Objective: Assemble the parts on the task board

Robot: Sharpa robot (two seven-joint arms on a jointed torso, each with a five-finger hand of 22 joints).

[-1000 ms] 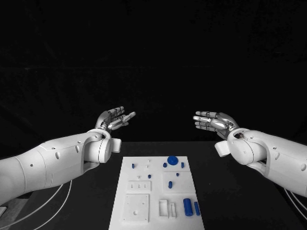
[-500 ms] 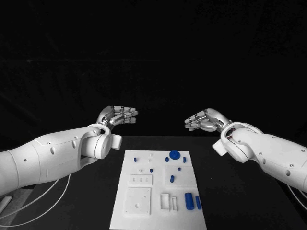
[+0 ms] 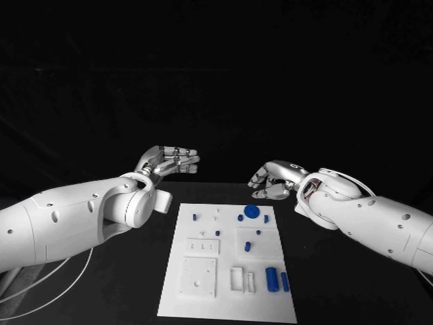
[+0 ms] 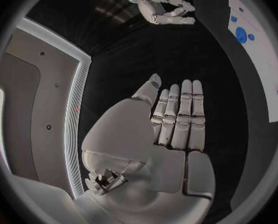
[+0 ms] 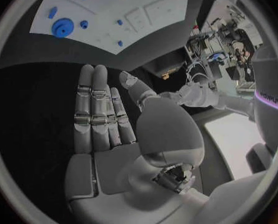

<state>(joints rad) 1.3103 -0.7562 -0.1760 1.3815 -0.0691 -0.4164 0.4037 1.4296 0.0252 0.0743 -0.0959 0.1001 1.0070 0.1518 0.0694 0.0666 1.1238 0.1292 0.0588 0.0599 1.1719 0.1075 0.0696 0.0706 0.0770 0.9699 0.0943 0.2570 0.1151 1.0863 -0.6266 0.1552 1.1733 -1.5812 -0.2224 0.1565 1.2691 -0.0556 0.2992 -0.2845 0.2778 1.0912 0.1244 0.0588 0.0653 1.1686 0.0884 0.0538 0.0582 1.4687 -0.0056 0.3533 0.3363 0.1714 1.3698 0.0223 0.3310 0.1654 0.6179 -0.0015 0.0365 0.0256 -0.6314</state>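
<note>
Left hand (image 3: pixel 170 160) hung empty, fingers straight and together, at eleven o'clock from the board (image 3: pixel 229 261). Right hand (image 3: pixel 273 179), likewise empty with fingers extended, hovered at one o'clock, above the worktop (image 3: pixel 128 284).

Task board (image 4: pixel 258 59) cut by circle's rim

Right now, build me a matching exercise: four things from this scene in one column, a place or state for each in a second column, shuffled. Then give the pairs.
Things
1. left hand
2. right hand
3. task board
4. round blue part

Places or states
A. lies flat in the middle of the black table
B. raised past the board's far left corner, holding nothing
C. sits near the board's far edge
D. raised past the board's far right corner, holding nothing

Pairs: 1-B, 2-D, 3-A, 4-C
</note>
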